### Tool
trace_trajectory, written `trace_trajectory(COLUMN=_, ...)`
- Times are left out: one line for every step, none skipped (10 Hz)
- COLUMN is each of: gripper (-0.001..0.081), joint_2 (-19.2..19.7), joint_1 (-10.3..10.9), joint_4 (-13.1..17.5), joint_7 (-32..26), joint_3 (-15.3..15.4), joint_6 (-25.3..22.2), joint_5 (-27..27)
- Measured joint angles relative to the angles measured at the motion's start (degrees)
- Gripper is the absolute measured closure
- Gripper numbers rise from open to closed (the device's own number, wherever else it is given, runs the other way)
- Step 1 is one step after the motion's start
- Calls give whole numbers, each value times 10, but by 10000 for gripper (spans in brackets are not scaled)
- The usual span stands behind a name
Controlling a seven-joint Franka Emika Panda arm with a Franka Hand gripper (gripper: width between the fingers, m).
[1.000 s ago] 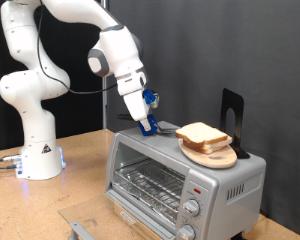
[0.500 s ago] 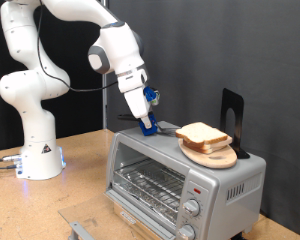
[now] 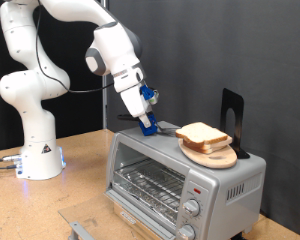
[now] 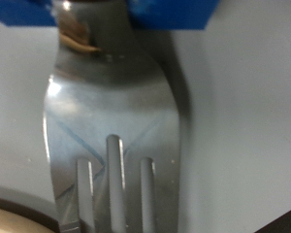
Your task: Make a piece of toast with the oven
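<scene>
Blue-fingered, the gripper (image 3: 145,122) hangs over the oven (image 3: 180,170) roof's rear corner at the exterior view's left, open above a shiny metal fork (image 4: 109,126) whose tines reach toward the bread. Pale slices with tan crusts lie piled (image 3: 204,136) on a round wooden board (image 3: 216,157) mid-roof; which one is the piece of toast I cannot tell. A black upright stand (image 3: 232,118) rises behind the board. Below, the boxy silver oven shows its wire rack (image 3: 145,184), a red light (image 3: 193,188) and two round knobs (image 3: 189,219), and sits on a brown wooden tabletop (image 3: 80,170).
</scene>
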Motion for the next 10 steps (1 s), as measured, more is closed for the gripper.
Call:
trace_trajectory(gripper=-2, joint_2=-2, joint_1=0, joint_4=-2, joint_7=0, joint_3=-1, joint_6=-2, joint_5=0)
trace_trajectory(gripper=-2, joint_2=-2, joint_1=0, joint_4=-3, joint_7=0, joint_3=-1, joint_6=-4, joint_5=0)
trace_trajectory(gripper=-2, joint_2=-2, joint_1=0, joint_4=-3, joint_7=-1, joint_3=-2, joint_6=-6, joint_5=1)
trace_trajectory(gripper=-2, joint_2=-2, joint_1=2, joint_4=-4, joint_7=-1, joint_3=-2, joint_6=-6, joint_5=3)
trace_trajectory(gripper=-2, joint_2=-2, joint_1=5, joint_4=-5, joint_7=-2, joint_3=-2, joint_6=-6, joint_5=4)
trace_trajectory(gripper=-2, joint_2=-2, joint_1=8, joint_4=-6, joint_7=-2, joint_3=-2, joint_6=-6, joint_5=6)
trace_trajectory(gripper=-2, joint_2=-2, joint_1=12, joint_4=-7, joint_7=-2, joint_3=-2, joint_6=-6, joint_5=8)
trace_trajectory(gripper=-2, joint_2=-2, joint_1=15, joint_4=-8, joint_7=-2, joint_3=-2, joint_6=-6, joint_5=10)
trace_trajectory(gripper=-2, joint_2=-1, joint_1=18, joint_4=-10, joint_7=-2, joint_3=-2, joint_6=-5, joint_5=10)
trace_trajectory(gripper=-2, joint_2=0, joint_1=19, joint_4=-12, joint_7=-2, joint_3=-1, joint_6=-3, joint_5=10)
